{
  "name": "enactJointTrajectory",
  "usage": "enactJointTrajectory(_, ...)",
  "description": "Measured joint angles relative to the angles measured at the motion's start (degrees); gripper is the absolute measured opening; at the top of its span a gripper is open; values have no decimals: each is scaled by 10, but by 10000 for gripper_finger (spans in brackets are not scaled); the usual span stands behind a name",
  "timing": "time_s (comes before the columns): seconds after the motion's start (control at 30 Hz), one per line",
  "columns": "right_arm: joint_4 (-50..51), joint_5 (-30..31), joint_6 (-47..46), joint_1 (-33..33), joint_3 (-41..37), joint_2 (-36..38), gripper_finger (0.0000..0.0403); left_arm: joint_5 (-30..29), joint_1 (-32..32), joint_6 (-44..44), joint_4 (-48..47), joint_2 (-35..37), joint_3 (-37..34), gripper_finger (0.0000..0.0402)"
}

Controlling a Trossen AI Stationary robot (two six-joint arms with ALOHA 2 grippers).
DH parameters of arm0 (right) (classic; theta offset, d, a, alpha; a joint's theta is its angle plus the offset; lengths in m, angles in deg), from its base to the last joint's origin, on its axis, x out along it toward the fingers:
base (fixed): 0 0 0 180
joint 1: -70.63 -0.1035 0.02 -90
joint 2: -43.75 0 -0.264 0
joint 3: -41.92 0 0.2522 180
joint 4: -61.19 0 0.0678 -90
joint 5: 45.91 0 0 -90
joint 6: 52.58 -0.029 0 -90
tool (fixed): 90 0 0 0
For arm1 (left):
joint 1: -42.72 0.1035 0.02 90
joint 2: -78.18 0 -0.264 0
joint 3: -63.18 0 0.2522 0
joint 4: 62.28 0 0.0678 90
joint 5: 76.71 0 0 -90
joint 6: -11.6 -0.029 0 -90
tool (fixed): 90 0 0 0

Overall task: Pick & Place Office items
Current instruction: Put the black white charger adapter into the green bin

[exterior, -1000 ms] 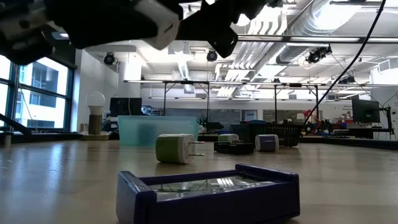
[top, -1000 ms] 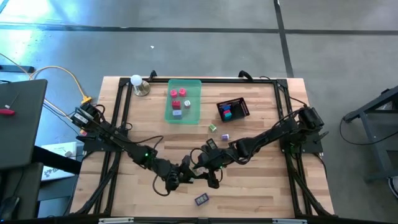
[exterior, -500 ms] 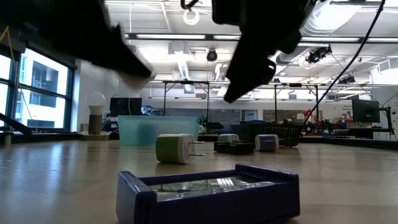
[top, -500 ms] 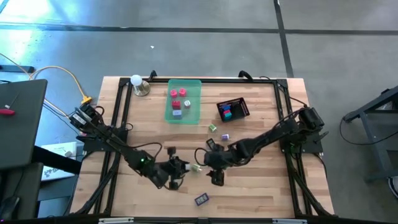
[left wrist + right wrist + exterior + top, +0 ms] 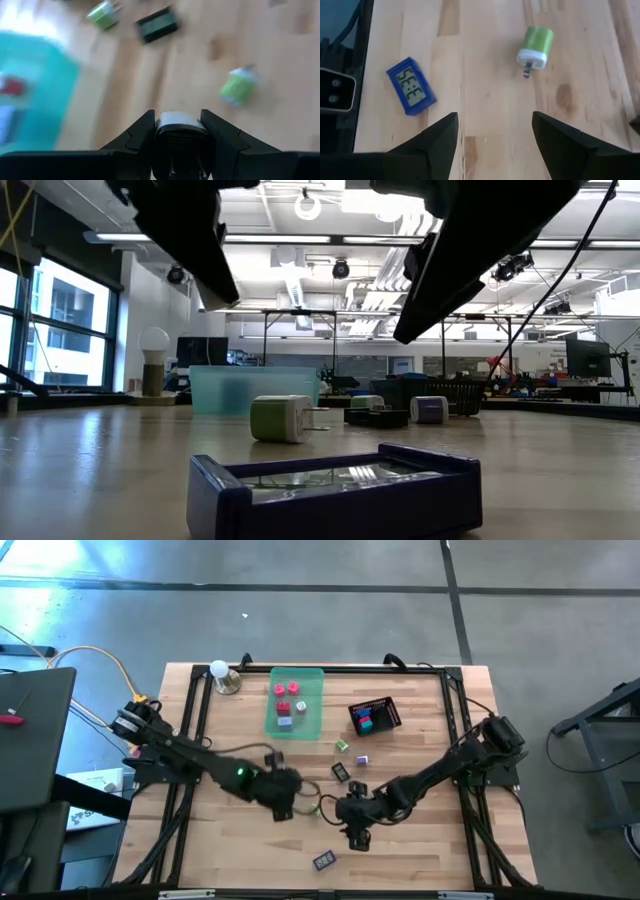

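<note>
Tray sits at table's far middle, basket to its right, lamp at far left corner. Between them and front edge: charger plug, small block, dark piece, probably another plug between both grippers. Digital clock nearest front edge.

Two dark jointed arms, green indicator light on the left arm, black angular fingers
</note>
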Motion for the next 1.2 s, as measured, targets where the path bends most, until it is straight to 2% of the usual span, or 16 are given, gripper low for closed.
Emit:
enactJointTrajectory(0.07, 1, 0, 2, -4, 0, 0, 243, 7, 28, 0, -58, 0, 32, 123)
enactJointTrajectory(0.17, 4, 0, 2, -7, 0, 0, 243, 36, 72, -16, -93, 0, 69, 123)
enactJointTrajectory(0.33, 5, 0, 11, -11, 0, 0, 243, 119, 158, -71, -85, 0, 98, 123)
enactJointTrajectory(0.43, 5, -3, 11, -13, 0, 0, 243, 124, 216, -85, -88, 0, 99, 123)
enactJointTrajectory(0.73, 5, -5, 14, -19, 0, 0, 243, 219, 379, -41, -85, -26, 99, 123)
enactJointTrajectory(0.93, 5, -4, 14, -19, 0, 0, 243, 234, 428, -39, -64, -72, 98, 123)
enactJointTrajectory(1.2, 5, -5, 16, -19, 0, 0, 243, 264, 438, -54, -23, -125, 98, 123)
